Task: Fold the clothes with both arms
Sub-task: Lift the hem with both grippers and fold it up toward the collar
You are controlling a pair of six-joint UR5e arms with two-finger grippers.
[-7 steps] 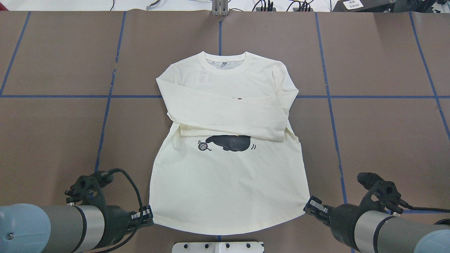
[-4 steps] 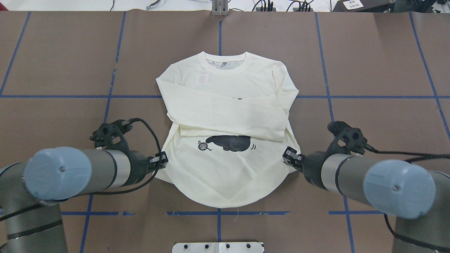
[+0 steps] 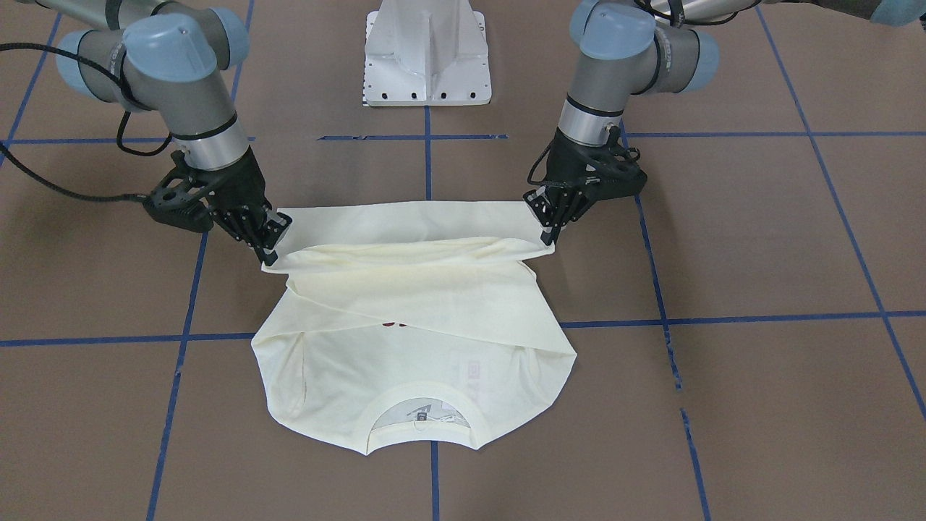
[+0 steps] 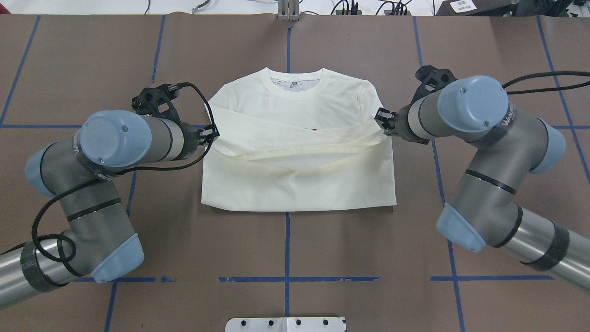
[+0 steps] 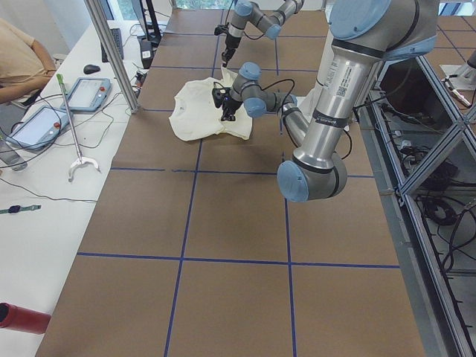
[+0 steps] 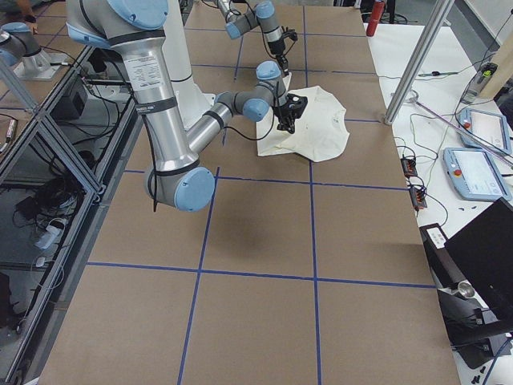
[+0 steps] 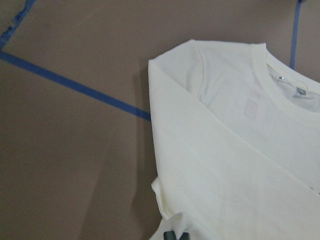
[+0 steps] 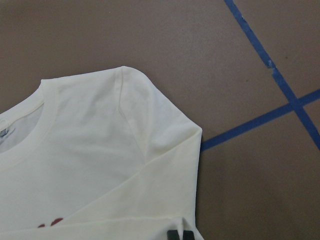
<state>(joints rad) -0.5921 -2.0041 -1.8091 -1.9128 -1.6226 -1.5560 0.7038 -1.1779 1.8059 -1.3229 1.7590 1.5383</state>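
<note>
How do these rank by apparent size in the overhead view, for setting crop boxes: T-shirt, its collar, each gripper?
1. T-shirt
2. collar
3. left gripper and right gripper: these look alike, and both are partly hidden.

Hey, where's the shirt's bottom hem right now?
In the overhead view the hem spans the middle of the shirt, pinched between the left claw at its left end and the right claw at its right end, short of the collar.

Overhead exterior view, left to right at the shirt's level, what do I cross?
Left arm → its jaws on a hem corner → T-shirt → jaws on the other corner → right arm.
</note>
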